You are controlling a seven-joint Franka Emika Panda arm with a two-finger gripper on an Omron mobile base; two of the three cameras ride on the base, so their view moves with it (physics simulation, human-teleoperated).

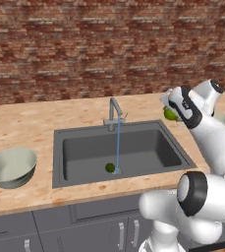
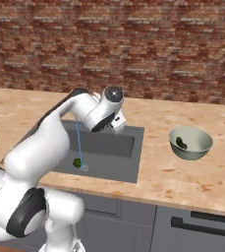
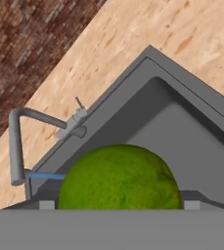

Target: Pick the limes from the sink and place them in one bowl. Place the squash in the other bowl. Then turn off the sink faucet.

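While water runs in a thin blue stream from the sink faucet (image 1: pixel 115 112), the arm carries a lime (image 1: pixel 170 114) high above the right rear corner of the sink (image 1: pixel 60 157). The gripper (image 1: pixel 172 109) is spread wide around that lime and pinches it; in the hand view the fruit bulges up large between the tips. A second lime (image 1: pixel 110 168) sits on the basin floor, just beside where the water lands. So, by my reading, this is the carry of a lime toward a bowl, though whether it is the first one I can't tell.

Off to the right on the counter stands one bowl (image 2: pixel 190 143) with something dark green inside, though it is too small to tell what it is or which way it points. The other bowl (image 1: pixel 11 167) waits on the left counter, nothing visible in it.

Next move, I judge: pick the bowl for the lime, travel over it, lower and release. The lime is round, so it has no long axis to align, and it may roll if dropped from high up.
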